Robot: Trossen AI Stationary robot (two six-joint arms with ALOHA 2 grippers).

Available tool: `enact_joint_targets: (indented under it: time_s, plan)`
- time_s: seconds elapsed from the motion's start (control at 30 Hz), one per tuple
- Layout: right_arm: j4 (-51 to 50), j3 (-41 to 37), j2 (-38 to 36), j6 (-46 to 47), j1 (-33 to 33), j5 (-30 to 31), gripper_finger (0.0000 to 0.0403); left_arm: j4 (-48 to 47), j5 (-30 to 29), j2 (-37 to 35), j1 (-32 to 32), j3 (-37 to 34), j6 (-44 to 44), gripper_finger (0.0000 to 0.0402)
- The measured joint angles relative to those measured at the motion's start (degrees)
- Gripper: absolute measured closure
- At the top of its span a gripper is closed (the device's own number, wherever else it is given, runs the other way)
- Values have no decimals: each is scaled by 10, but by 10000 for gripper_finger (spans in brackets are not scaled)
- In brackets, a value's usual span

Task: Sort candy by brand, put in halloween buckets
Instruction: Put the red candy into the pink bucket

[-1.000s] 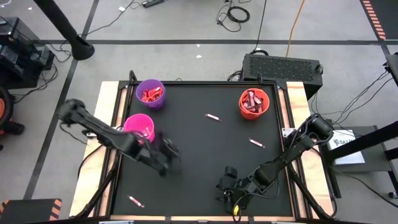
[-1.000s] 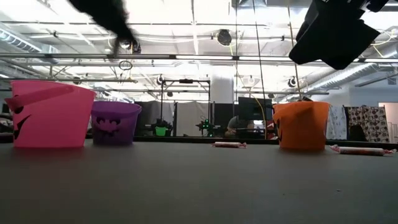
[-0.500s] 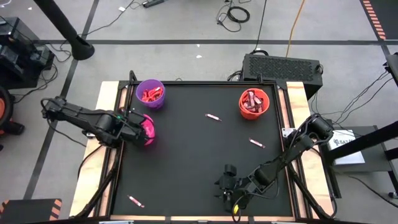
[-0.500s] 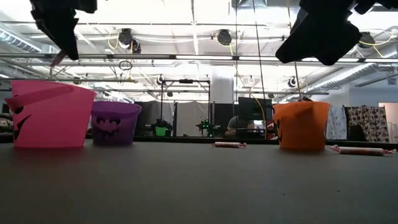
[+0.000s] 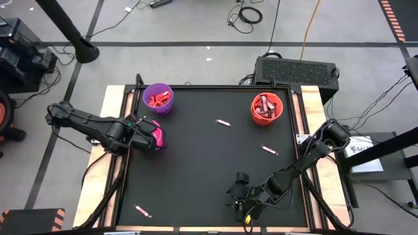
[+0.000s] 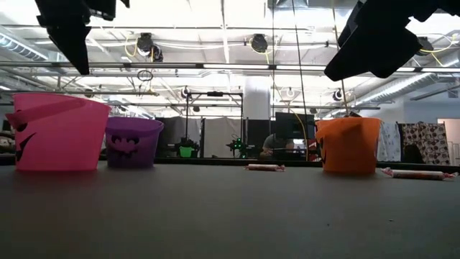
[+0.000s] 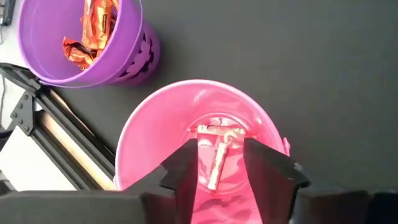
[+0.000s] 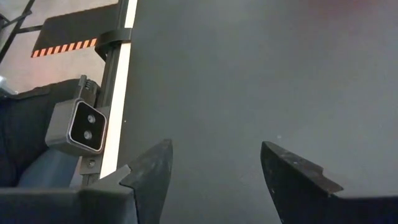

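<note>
Three halloween buckets stand on the black mat: purple (image 5: pixel 158 98) with orange-red packets, orange (image 5: pixel 266 108) with brown-red bars, and pink (image 7: pixel 199 140) with pinkish-white sticks (image 7: pixel 217 155) on its bottom. My left gripper (image 7: pixel 221 146) hangs open above the pink bucket's mouth (image 5: pixel 154 134), empty. Three loose candy sticks lie on the mat (image 5: pixel 224 123), (image 5: pixel 270 150), (image 5: pixel 143 211). My right gripper (image 8: pixel 216 149) stands open over bare mat near the table's front edge (image 5: pixel 239 192).
In the low view the pink (image 6: pixel 57 131) and purple (image 6: pixel 133 142) buckets stand side by side at the left and the orange one (image 6: pixel 348 144) at the right. A small grey camera block (image 8: pixel 84 127) sits at the front rail. A black box (image 5: pixel 297 70) stands behind the table.
My left gripper has swung from the mat's middle left toward the table's left and far side, to above the pink bucket, tipping downward and rolling, then held still. The pinkish stick seen at its fingertips half a second ago is gone from them.
</note>
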Motion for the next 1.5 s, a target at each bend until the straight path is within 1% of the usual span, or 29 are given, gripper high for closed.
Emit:
enact_joint_targets:
  time_s: [0.1,0.13,0.27,0.33,0.43,0.53,0.6,0.67,0.77,0.83,0.93,1.03,1.17,1.27,1.4,1.5]
  plan:
    - [0,0,0,0,0,0,167,0,2,7,0,0,-3,248]
    - [0,0,0,0,0,0,167,0,11,9,0,0,-3,245]
    - [-6,0,0,0,0,0,167,6,82,11,0,0,-1,242]
    - [-8,0,0,0,0,0,167,33,117,11,-4,0,-1,242]
    - [-6,0,6,4,0,0,167,130,172,11,-34,0,5,242]
    - [-7,0,20,14,0,0,167,254,230,18,-79,0,50,242]
    - [-7,0,31,23,0,-2,167,321,250,27,-114,0,79,242]
    - [-8,0,41,35,0,-2,167,354,253,38,-153,0,104,242]
    - [8,0,45,59,0,-2,167,349,256,68,-216,0,133,242]
    - [32,0,45,58,3,-3,167,332,257,96,-257,0,131,242]
    - [75,0,45,18,9,0,167,324,257,153,-314,0,130,242]
    - [120,0,46,-32,13,2,167,349,268,211,-354,0,130,242]
    - [165,0,46,-86,12,3,167,366,284,274,-384,0,130,242]
    - [169,0,46,-95,10,2,167,365,309,307,-400,0,129,242]
    - [167,0,46,-104,10,1,167,365,333,338,-420,0,107,242]
    - [167,0,46,-119,10,1,167,365,335,347,-428,0,101,242]
